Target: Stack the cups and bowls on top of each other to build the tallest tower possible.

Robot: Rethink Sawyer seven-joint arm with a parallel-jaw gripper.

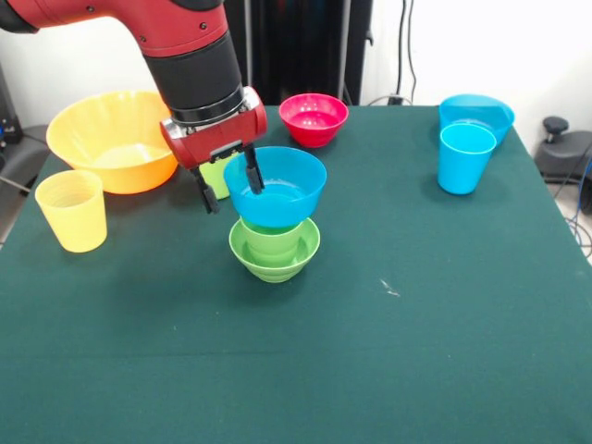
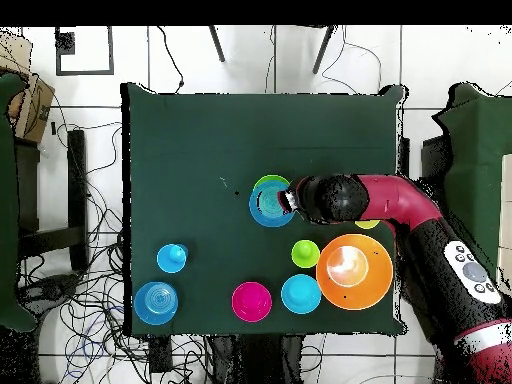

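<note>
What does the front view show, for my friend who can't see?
A red robot arm's gripper straddles the rim of a blue bowl atop a green cup in a green bowl. Other cups and bowls dot the dark green table.

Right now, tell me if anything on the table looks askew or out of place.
Nothing is spilled or damaged. The blue bowl on top of the tower sits off-centre, shifted toward the back of the table, and the gripper's jaws straddle its rim, one inside and one outside. All other cups and bowls stand upright.
</note>
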